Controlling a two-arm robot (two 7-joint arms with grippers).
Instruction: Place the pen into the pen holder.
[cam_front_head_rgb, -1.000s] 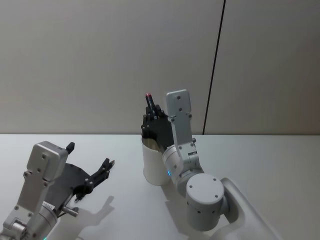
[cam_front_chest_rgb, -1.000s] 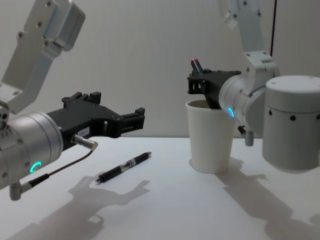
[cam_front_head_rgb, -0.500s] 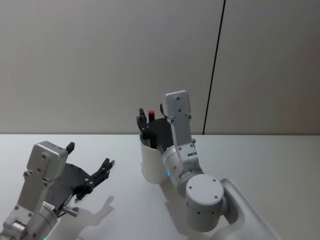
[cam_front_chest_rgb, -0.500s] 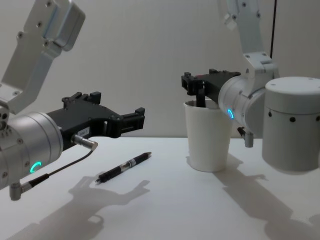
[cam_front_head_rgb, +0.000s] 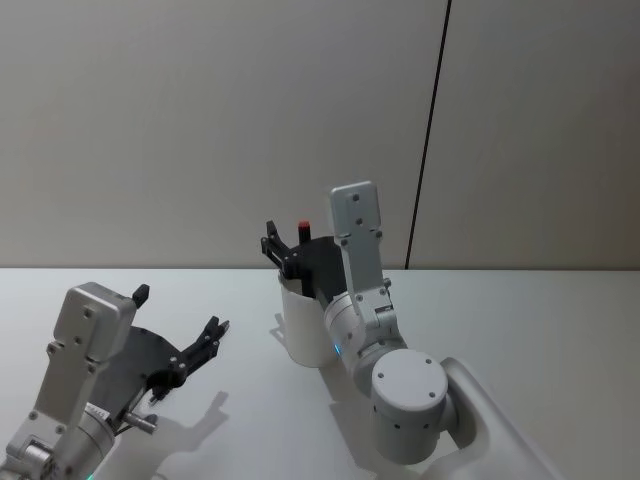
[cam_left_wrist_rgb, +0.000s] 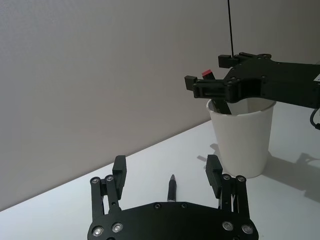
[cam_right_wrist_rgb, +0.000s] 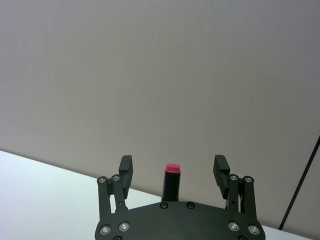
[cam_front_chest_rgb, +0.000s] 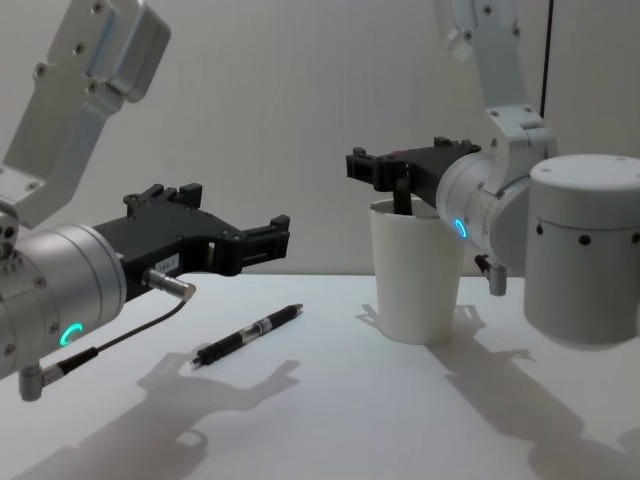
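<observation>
We face a plain grey wall with one dark vertical seam, behind a bare white counter (cam_front_chest_rgb: 330, 430). Our right hand (cam_right_wrist_rgb: 173, 164) hovers just over the white tapered paper cup pen holder (cam_front_chest_rgb: 415, 285), fingers spread wide and gripping nothing. Between them a black pen with a red cap (cam_front_head_rgb: 304, 226) stands in the cup, its cap above the rim. Our left hand (cam_left_wrist_rgb: 167, 164), also open and empty, hangs above the counter. A slim black pen (cam_front_chest_rgb: 250, 335) lies flat just ahead of it, its long axis along that hand's reach, well left of the cup. We judge the left arm nearer.
</observation>
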